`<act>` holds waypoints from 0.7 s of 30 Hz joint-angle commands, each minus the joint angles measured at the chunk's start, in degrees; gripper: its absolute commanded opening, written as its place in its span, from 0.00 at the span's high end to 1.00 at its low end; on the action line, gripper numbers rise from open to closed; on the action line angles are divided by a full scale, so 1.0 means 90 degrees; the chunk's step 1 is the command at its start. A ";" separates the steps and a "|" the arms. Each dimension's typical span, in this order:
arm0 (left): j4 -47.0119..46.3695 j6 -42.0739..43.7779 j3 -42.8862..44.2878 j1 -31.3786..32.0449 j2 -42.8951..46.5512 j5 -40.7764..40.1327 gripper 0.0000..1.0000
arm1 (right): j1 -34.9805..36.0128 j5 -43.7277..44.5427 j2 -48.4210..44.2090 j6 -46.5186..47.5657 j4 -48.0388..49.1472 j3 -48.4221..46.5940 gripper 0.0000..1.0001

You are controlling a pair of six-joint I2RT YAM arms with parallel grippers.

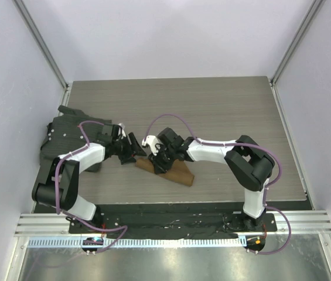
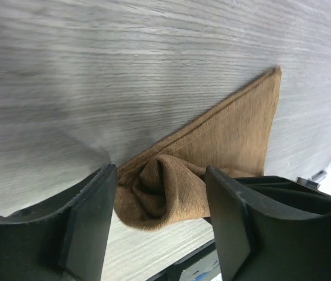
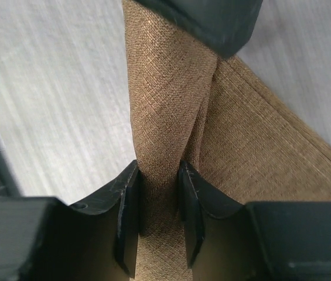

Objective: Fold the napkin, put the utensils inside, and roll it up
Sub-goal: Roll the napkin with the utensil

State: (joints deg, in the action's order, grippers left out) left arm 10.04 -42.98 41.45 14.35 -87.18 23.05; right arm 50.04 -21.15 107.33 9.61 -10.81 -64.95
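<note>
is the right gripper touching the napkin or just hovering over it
Touching. The right wrist view shows the right gripper with both jaws pressed against a raised ridge of the napkin, no gap on either side.

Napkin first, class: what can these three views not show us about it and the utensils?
- Utensils: none visible in any view; whether one lies inside the napkin cannot be told.
- Top view: part of the napkin's middle is covered by the right tool.
- Right wrist view: the napkin runs off the bottom edge between the fingers.
</note>
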 commanded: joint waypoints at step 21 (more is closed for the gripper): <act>-0.0588 0.0235 -0.0748 0.0017 0.0937 -0.0032 0.47 | -0.0912 -0.3470 0.1444 -0.0950 -0.0440 -0.0850 0.67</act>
State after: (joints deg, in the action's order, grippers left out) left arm 9.37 -41.34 35.24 14.39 -77.38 20.82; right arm 41.71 -51.42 118.52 1.30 -13.23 -71.64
